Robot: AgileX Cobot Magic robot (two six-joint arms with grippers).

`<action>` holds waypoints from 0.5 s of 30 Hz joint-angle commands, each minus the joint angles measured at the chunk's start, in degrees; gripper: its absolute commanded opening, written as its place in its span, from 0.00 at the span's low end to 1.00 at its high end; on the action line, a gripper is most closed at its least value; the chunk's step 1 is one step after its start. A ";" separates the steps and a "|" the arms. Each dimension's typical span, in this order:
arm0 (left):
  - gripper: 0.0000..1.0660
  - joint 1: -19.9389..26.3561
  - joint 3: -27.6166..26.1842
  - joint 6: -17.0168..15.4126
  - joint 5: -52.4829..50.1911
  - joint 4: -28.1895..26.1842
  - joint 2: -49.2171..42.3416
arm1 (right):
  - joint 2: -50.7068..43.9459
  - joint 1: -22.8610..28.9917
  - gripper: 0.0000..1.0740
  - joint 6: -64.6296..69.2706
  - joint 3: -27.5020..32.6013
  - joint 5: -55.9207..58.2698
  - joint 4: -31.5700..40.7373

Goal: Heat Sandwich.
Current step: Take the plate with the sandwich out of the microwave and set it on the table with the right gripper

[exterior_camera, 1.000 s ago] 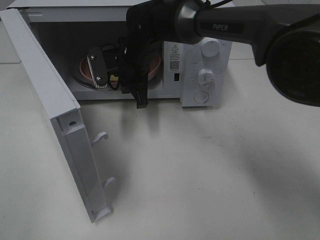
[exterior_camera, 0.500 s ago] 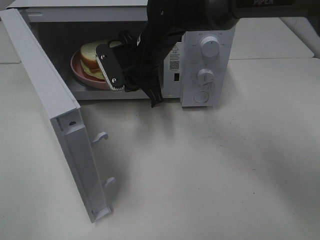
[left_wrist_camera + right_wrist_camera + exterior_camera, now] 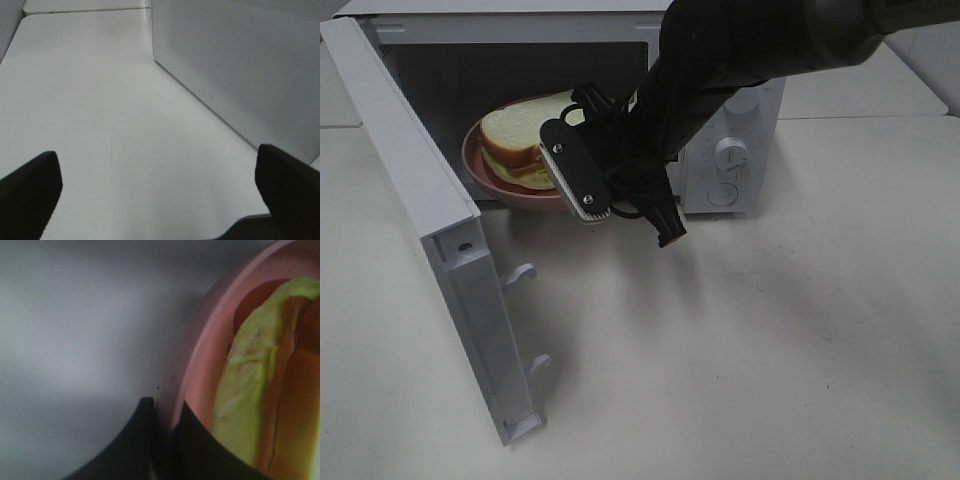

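Two arms are in my feeds, but only the right one is busy. My right gripper (image 3: pixel 162 440) is pinched tight on the rim of the pink plate (image 3: pixel 485 165), one finger on either side of the lip in the right wrist view. The sandwich (image 3: pixel 525 135) sits on that plate, its pale green filling (image 3: pixel 250 390) showing just beside the rim.

Compared with half a second ago, the plate has come forward: it now pokes out past the front opening of the microwave (image 3: pixel 720 150), over the sill, where before it lay wholly within the cavity. A second ago I could hardly see the sandwich behind the arm; now its top slice is plain in the high view. The right arm (image 3: pixel 740 50) has swung toward the right of that view and pulled back with the plate, uncovering less of the control panel than before; the lower knob (image 3: pixel 730 152) and the round button below it remain visible.

The microwave door (image 3: pixel 440 250) stands wide open at the left, unmoved across all three moments, its two latch hooks pointing out over the bench (image 3: pixel 770 350).

My left gripper (image 3: pixel 160 185) is spread wide, holding nothing, above bare bench beside the perforated white side of the microwave (image 3: pixel 240 65).
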 commanded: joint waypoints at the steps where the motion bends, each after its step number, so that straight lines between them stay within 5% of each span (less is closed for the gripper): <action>1: 0.92 -0.06 -0.06 -0.34 -0.63 -0.11 -0.29 | -3.72 0.00 0.00 -0.97 2.75 -2.81 0.74; 15: 0.92 -0.06 -0.06 -0.34 -0.63 -0.11 -0.29 | -15.36 0.00 0.00 -0.97 16.10 -4.30 0.57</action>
